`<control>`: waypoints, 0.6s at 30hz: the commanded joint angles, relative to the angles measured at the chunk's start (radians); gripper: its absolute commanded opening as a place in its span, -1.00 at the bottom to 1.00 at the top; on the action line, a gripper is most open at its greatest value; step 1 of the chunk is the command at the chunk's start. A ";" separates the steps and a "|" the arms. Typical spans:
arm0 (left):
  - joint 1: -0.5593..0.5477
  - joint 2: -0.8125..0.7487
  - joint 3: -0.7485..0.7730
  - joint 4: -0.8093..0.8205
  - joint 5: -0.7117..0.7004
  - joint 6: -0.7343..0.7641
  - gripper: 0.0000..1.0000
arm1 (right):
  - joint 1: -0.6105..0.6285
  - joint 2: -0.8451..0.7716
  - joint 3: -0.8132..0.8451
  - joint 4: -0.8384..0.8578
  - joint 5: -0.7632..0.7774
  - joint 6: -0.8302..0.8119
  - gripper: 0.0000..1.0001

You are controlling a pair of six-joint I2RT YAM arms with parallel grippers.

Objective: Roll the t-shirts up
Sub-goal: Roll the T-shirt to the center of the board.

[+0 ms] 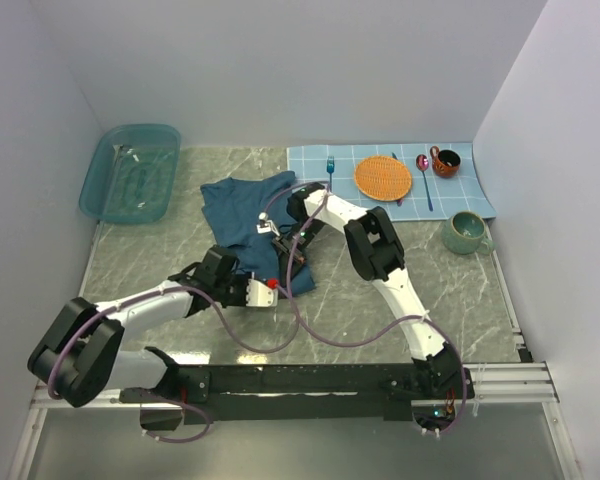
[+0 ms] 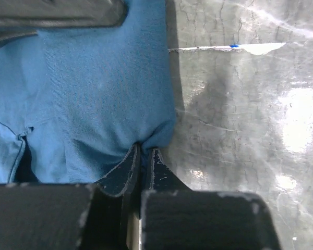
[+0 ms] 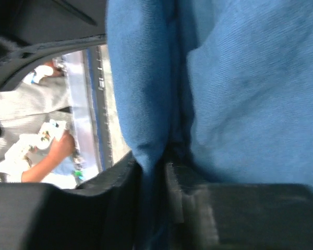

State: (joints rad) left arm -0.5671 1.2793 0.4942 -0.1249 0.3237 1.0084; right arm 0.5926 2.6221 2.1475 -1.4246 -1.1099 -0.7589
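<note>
Two pincers on the t-shirt (image 1: 242, 205) beside the checked placemat (image 1: 470, 195).
My left pincer (image 2: 141, 156) is clamped on its edge; my right pincer (image 3: 154, 166) straddles a fold, grip unclear. A slip there would skew the roll.

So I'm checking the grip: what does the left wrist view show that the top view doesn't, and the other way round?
Only the left wrist view: the left gripper seen close, pinched shut on a bunched edge of the t-shirt. Only the top view: the blue tub, the checked placemat with the orange plate, and the right arm reaching onto the t-shirt. Both: the t-shirt lying on the grey marbled table.
</note>
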 commanded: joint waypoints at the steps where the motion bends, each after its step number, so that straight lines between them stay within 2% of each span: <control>1: 0.004 0.035 0.032 -0.133 -0.007 -0.060 -0.98 | -0.051 -0.092 -0.081 0.189 0.071 0.019 -0.10; 2: 0.007 0.032 0.053 -0.192 0.023 -0.092 -0.98 | -0.072 -0.135 -0.134 0.226 0.064 0.047 0.15; 3: 0.015 0.032 0.078 -0.221 0.061 -0.108 -0.98 | -0.091 -0.189 -0.171 0.269 0.065 0.075 0.83; 4: 0.044 0.029 0.128 -0.258 0.165 -0.122 -0.98 | -0.111 -0.314 -0.216 0.368 0.070 0.117 0.99; 6: 0.059 0.041 0.177 -0.355 0.245 -0.149 -0.98 | -0.160 -0.461 -0.378 0.496 0.154 0.157 1.00; 7: 0.068 0.045 0.223 -0.373 0.308 -0.160 -0.98 | -0.169 -0.616 -0.438 0.630 0.210 0.179 1.00; 8: 0.078 0.051 0.246 -0.389 0.349 -0.187 -0.98 | -0.175 -0.699 -0.584 0.724 0.270 0.199 1.00; 9: 0.090 0.063 0.266 -0.424 0.383 -0.191 -0.98 | -0.172 -0.882 -0.682 0.831 0.407 0.213 1.00; 10: 0.108 0.074 0.296 -0.430 0.409 -0.197 -0.98 | -0.171 -0.984 -0.793 1.101 0.485 0.237 1.00; 11: 0.114 0.084 0.302 -0.436 0.434 -0.202 -0.98 | -0.163 -1.084 -1.047 1.259 0.548 0.242 1.00; 12: 0.121 0.109 0.311 -0.433 0.437 -0.211 -0.98 | -0.145 -1.240 -1.175 1.414 0.624 0.242 1.00; 13: 0.139 0.118 0.323 -0.433 0.448 -0.218 -0.98 | -0.130 -1.290 -1.284 1.678 0.666 0.289 1.00; 14: 0.151 0.144 0.336 -0.443 0.477 -0.221 -0.98 | -0.105 -1.313 -1.428 1.764 0.717 0.315 1.00; 15: 0.170 0.164 0.368 -0.464 0.489 -0.223 -0.98 | -0.032 -1.312 -1.445 1.774 0.728 0.246 1.00; 16: 0.180 0.182 0.386 -0.482 0.501 -0.223 -0.98 | -0.010 -1.301 -1.433 1.632 0.649 0.180 0.98; 17: 0.190 0.230 0.408 -0.507 0.533 -0.208 -0.98 | -0.004 -1.292 -1.398 1.571 0.592 0.127 0.80; 18: 0.202 0.253 0.429 -0.531 0.544 -0.203 -0.98 | 0.019 -1.280 -1.396 1.551 0.558 0.071 0.77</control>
State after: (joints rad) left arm -0.4061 1.4467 0.8387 -0.5365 0.7189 0.8177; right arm 0.5236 1.2324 0.7925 -0.0132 -0.5659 -0.5488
